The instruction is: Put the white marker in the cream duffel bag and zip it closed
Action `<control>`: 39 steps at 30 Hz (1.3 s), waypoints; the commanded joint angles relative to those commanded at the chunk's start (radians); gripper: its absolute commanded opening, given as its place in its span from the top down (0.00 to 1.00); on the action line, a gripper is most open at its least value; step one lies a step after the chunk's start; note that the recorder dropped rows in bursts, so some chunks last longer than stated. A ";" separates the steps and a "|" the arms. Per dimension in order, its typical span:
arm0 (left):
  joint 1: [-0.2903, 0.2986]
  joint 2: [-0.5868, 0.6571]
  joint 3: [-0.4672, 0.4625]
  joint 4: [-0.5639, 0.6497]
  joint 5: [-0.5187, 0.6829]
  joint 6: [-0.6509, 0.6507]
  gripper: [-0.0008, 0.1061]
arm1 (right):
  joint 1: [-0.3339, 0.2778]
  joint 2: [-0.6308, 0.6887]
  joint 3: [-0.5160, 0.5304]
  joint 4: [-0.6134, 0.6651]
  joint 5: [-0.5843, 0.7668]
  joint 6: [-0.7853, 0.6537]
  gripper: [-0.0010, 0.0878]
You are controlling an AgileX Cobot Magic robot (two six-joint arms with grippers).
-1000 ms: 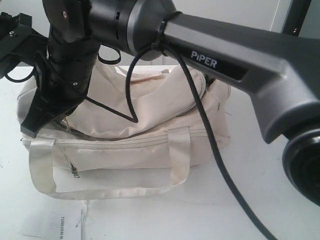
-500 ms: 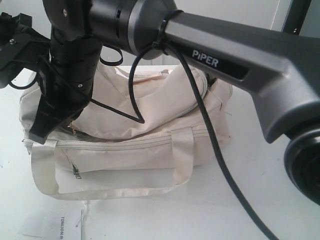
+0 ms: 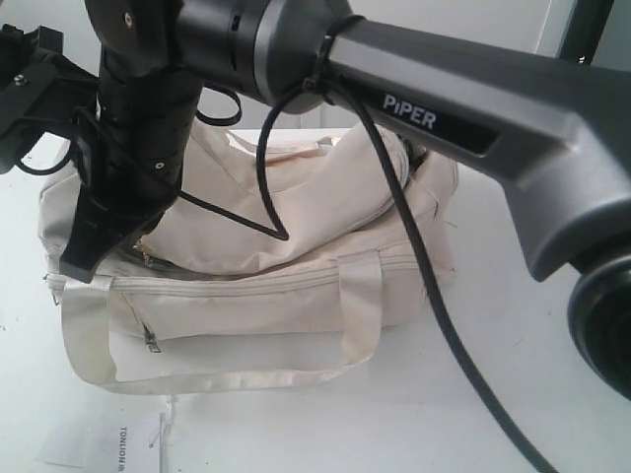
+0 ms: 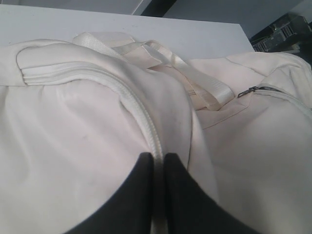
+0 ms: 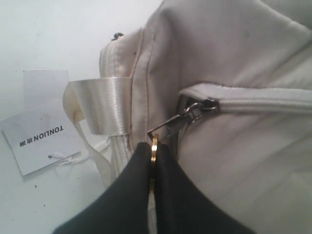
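The cream duffel bag [image 3: 296,296] lies on the white table [image 3: 493,394], its front pocket and handle toward the camera. My right arm reaches across to the bag's left end. There my right gripper [image 5: 154,148] is shut on the small gold charm [image 5: 154,142] hanging from the main zip's slider [image 5: 197,109]. In the exterior view this gripper [image 3: 84,264] points down at that end. My left gripper [image 4: 157,160] is shut on the bag's zip edge [image 4: 141,114], with the zip tape running between its fingers. The white marker is out of view.
A white paper label [image 3: 128,443] printed TONLION lies on the table in front of the bag, also seen as a label [image 5: 41,131] beside the bag's end. The right arm's black cable [image 3: 414,276] hangs across the bag. The left arm [image 3: 25,89] is out of the exterior view.
My right gripper has shifted slightly to the right along the bag's left end, and the zip pull has moved with it. The bag's top fabric has shifted a little.
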 joint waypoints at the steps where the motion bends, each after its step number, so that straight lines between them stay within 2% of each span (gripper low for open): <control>1: 0.000 0.000 0.000 0.000 0.000 0.000 0.99 | 0.000 -0.002 0.000 0.003 0.000 -0.002 0.99; 8: 0.000 0.000 0.000 0.000 -0.002 0.000 0.99 | 0.000 -0.007 0.002 0.003 0.000 -0.002 0.99; 12: 0.000 0.000 0.000 0.002 -0.014 0.000 0.99 | 0.000 -0.010 0.021 0.051 0.000 0.003 0.99; 22: 0.000 0.000 0.000 0.009 -0.018 0.000 0.99 | -0.002 -0.041 0.062 0.035 0.000 0.028 0.99; 28: 0.000 0.000 0.000 0.009 -0.015 0.000 0.99 | -0.002 -0.072 0.141 0.035 0.000 0.038 0.99; 38: 0.000 0.000 0.000 0.014 -0.017 0.000 0.99 | -0.002 -0.083 0.150 0.019 0.000 0.038 0.99; 39: 0.000 0.000 0.000 0.014 -0.009 0.000 0.96 | -0.002 -0.083 0.150 0.019 0.000 0.038 0.99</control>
